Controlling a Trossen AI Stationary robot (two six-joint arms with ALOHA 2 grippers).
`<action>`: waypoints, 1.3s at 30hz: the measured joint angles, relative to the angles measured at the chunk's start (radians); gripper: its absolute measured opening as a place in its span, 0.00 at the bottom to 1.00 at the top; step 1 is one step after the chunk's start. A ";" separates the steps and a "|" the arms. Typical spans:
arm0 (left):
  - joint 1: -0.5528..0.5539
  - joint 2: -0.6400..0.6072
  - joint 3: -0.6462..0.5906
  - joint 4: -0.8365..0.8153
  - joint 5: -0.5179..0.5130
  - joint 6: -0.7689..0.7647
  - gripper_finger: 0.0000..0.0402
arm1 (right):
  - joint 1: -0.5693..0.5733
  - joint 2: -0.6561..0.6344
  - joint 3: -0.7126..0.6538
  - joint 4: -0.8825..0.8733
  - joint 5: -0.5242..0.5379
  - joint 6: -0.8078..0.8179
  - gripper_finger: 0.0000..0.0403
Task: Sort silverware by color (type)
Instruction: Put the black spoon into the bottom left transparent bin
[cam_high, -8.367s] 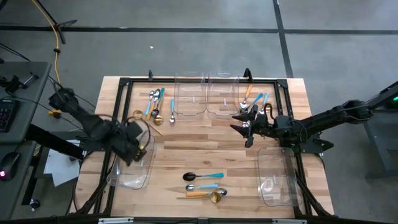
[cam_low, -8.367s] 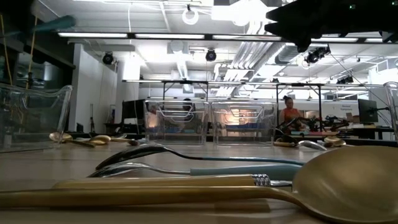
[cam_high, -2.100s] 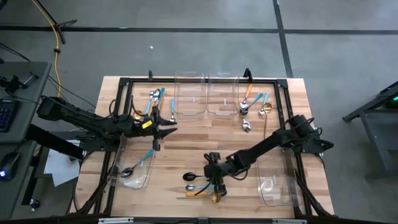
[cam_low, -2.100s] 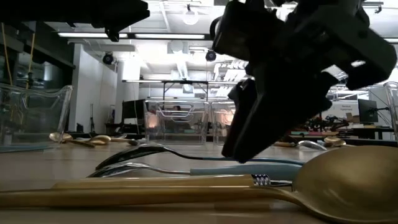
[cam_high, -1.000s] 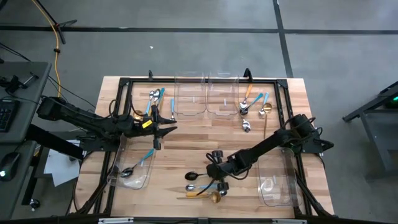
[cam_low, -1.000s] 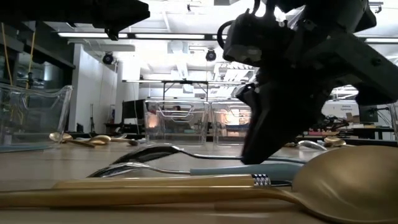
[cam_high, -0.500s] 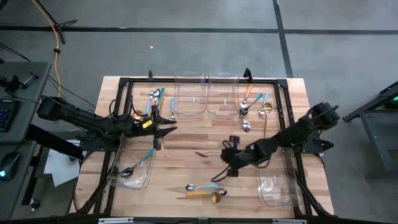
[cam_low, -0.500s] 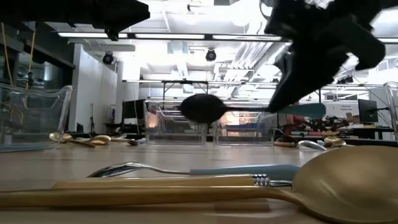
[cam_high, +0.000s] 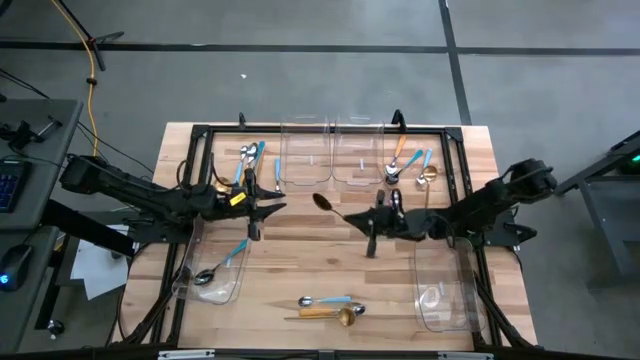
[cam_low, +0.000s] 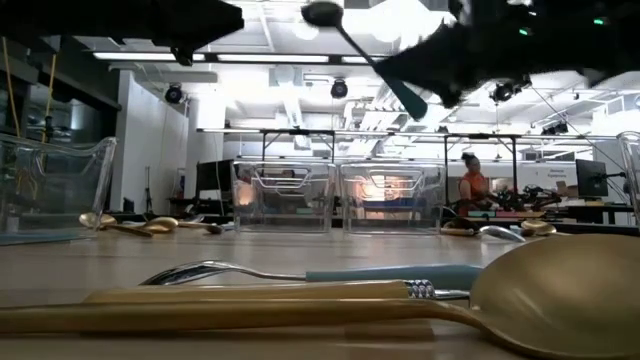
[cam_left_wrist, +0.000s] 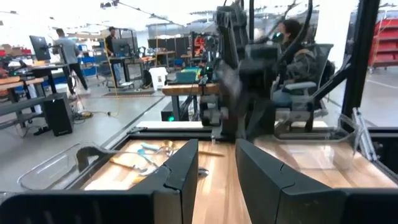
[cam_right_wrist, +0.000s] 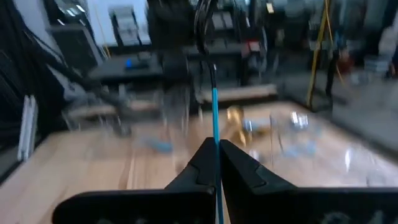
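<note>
Dark oval-headed spoon (cam_high: 335, 210), slim blue handle, pinched in right pincer (cam_high: 375, 222).

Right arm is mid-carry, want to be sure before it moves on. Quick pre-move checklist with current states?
1. Right gripper shut on the dark-headed spoon with the blue handle: ok; handle sits between its fingers in the right wrist view.
2. Spoon lifted off the wooden table: ok; the low view shows it high in the air.
3. Left gripper out of the way: ok; it hovers at table left, apart from the spoon.
4. Left gripper empty: ok; fingers apart, nothing between them.
5. Left clear plastic bin holds a matching dark-headed blue spoon: ok.
6. Grip firm enough for travel: cannot tell.
</note>
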 joint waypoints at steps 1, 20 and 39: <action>0.005 0.013 0.000 0.014 0.001 -0.005 0.25 | -0.016 0.010 0.014 0.031 -0.028 -0.027 0.00; 0.078 0.243 0.000 0.322 0.142 -0.098 0.25 | -0.198 0.183 0.149 0.249 -0.360 -0.151 0.00; 0.088 0.447 0.099 0.515 0.246 -0.102 0.25 | -0.209 0.277 0.253 0.257 -0.441 -0.125 0.00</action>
